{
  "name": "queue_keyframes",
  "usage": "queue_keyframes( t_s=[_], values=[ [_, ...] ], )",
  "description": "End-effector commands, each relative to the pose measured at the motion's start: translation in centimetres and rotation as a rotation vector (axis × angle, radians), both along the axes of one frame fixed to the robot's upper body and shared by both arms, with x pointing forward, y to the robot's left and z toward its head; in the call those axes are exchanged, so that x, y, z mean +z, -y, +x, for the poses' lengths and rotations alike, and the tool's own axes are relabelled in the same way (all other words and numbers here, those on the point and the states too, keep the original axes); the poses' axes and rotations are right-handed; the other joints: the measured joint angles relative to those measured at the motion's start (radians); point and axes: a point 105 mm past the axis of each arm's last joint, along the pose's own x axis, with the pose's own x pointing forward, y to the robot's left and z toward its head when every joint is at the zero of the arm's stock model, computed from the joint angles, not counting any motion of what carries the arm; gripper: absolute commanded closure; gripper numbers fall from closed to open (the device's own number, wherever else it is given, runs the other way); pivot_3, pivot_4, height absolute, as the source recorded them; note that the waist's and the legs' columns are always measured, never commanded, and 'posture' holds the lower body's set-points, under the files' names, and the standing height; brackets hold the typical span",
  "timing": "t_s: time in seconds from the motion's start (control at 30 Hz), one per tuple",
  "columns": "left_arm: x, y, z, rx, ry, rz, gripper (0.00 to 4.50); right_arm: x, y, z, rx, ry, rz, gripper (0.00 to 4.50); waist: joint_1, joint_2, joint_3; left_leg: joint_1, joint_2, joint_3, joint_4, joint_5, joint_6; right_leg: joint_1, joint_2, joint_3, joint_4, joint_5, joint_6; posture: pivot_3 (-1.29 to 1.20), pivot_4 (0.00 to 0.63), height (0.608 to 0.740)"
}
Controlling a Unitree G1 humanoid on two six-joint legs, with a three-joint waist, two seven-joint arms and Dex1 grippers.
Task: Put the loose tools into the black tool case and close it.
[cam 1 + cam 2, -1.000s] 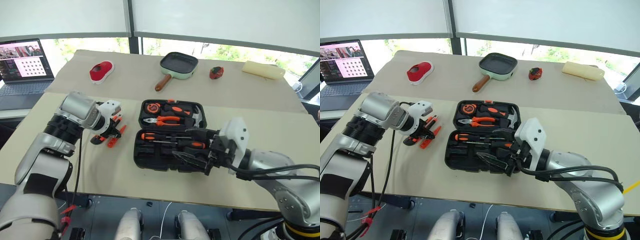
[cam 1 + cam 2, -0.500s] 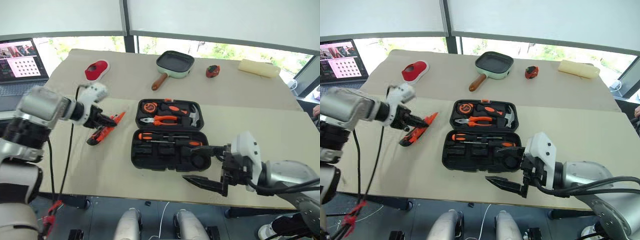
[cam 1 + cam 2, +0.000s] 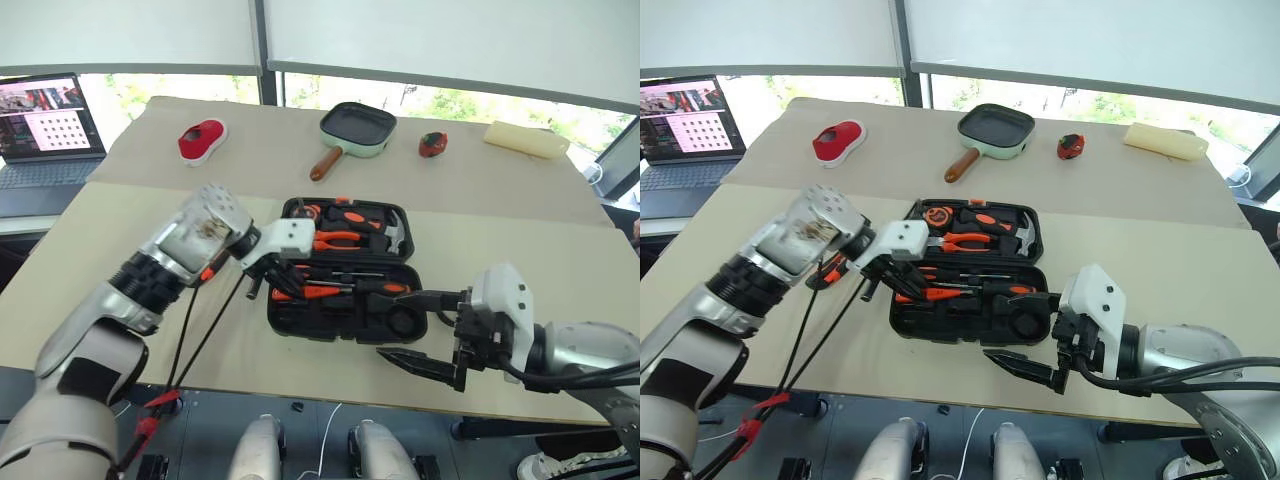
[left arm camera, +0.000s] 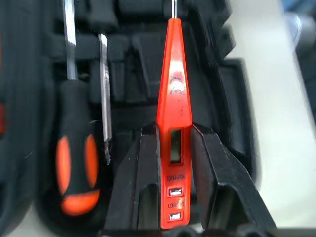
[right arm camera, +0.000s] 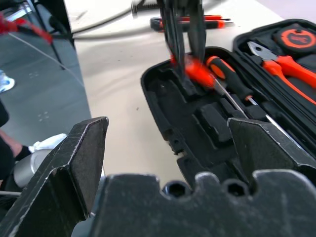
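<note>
Tester screwdriver (image 4: 174,118) — now carried by the left pincer (image 3: 272,283) from table to over the case (image 3: 340,318) — right pincer (image 3: 425,330) wide.

Looks like an office or lab test room, not a home. Two tan tables (image 3: 520,250) pushed together by a run of big windows (image 3: 450,100) with white roller blinds (image 3: 440,40) half down, greenery outside. Open laptop (image 3: 45,130) on a side desk showing a grid pattern, probably a camera calibration or monitoring screen, too small to read. Props laid out like a staged setup: green pan (image 3: 355,130), red-and-white object (image 3: 203,140), beige block (image 3: 527,140).
</note>
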Motion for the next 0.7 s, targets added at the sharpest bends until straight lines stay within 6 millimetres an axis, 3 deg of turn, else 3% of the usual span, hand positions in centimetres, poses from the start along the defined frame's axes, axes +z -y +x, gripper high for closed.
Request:
queue_keyframes(
  t_s=[0.03,0.17,0.33,0.7],
  values=[
    [0.5,1.0,1.3,0.024,0.060,0.057,4.08,1.2,-0.5,-0.4,0.005,0.063,0.031,0.00,-0.001,0.000,0.000,0.000,0.000,0.000,0.000,0.000,0.000,0.000,0.000,0.000,0.000,0.000,0.000,0.00,0.150,0.740],
    [0.0,1.4,1.8,0.006,0.081,0.100,4.08,1.3,-0.8,-0.3,-0.008,0.069,0.042,0.00,-0.002,0.000,0.000,0.000,0.000,-0.001,0.000,0.000,0.000,0.001,0.000,0.000,0.000,0.000,0.000,0.00,0.150,0.740],
    [-1.1,0.3,1.4,-0.006,0.024,0.192,4.08,1.7,-0.7,0.1,-0.032,0.085,0.053,0.00,-0.002,0.000,0.000,0.000,0.000,-0.001,0.002,0.000,0.000,0.001,0.000,0.000,0.001,0.000,0.000,0.00,0.150,0.740],
    [-2.2,-0.1,1.6,0.176,-0.089,0.247,4.08,1.7,-0.8,0.6,-0.054,0.106,0.075,0.00,-0.016,0.003,-0.002,0.001,0.001,-0.002,0.003,0.000,0.001,0.003,0.001,0.000,0.001,0.000,0.000,0.00,0.150,0.740]
  ],
)
